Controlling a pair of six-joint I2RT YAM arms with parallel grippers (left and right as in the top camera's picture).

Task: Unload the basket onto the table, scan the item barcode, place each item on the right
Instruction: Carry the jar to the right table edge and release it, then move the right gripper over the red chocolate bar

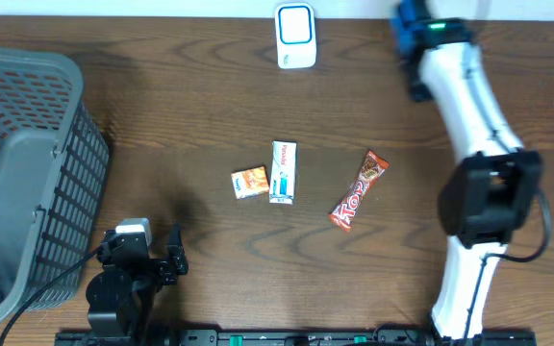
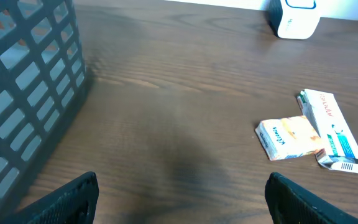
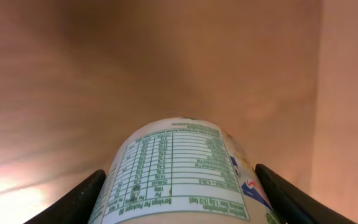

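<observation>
Right claw (image 3: 180, 196): jaws partly spread, one finger pressed on each side of the container (image 3: 178, 163).
Container: white, rounded, lodged between my fingers, with the nutrition panel facing my wrist camera.
Scanner (image 1: 296, 37): far table edge, near my right claw, on its left.
Left claw (image 2: 180, 204): wide open, empty, beside the basket (image 1: 27, 173).

basket (image 1: 73, 183) left, scanner (image 1: 296, 37) behind carton (image 1: 283, 172), bar (image 1: 359, 190) right

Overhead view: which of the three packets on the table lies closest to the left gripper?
The small orange packet, leftmost of the three, beside the white-and-blue box; the red bar lies farthest from the left gripper.
</observation>
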